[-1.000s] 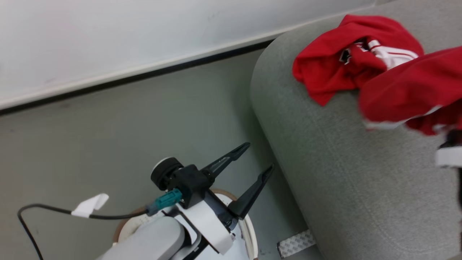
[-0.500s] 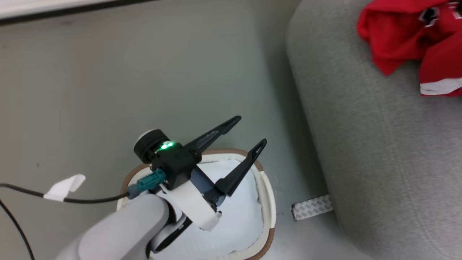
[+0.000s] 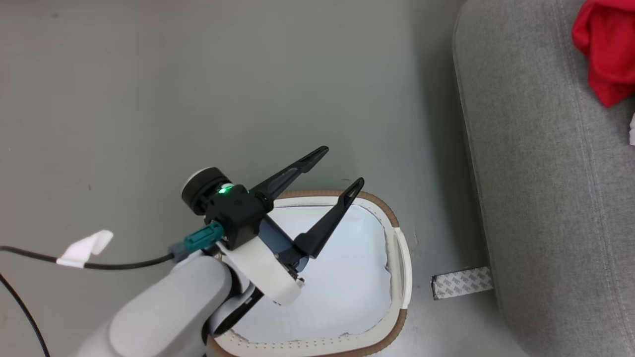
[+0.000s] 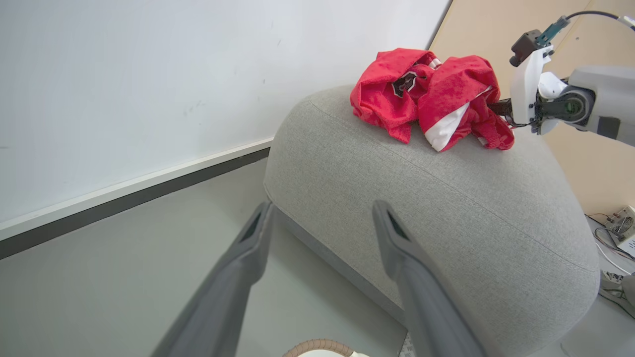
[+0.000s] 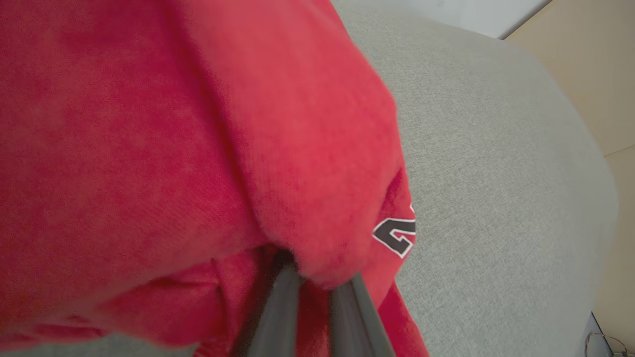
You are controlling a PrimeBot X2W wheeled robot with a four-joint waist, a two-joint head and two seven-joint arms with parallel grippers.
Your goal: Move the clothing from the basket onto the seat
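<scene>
Gripping the clothing [image 5: 198, 124] atop the seat [image 4: 446, 208], right fingers [image 5: 279, 307] clench; left fingers [image 3: 290, 172] gape.

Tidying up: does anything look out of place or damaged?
The oval white plastic basket has a ragged, torn-looking edge on its inner lining, and a patterned tape strip lies on the floor beside the light grey fabric seat.

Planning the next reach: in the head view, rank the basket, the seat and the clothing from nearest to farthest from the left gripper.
1. basket, just beneath the left gripper.
2. seat, off to its right.
3. clothing, far right, lying on the seat.
</scene>
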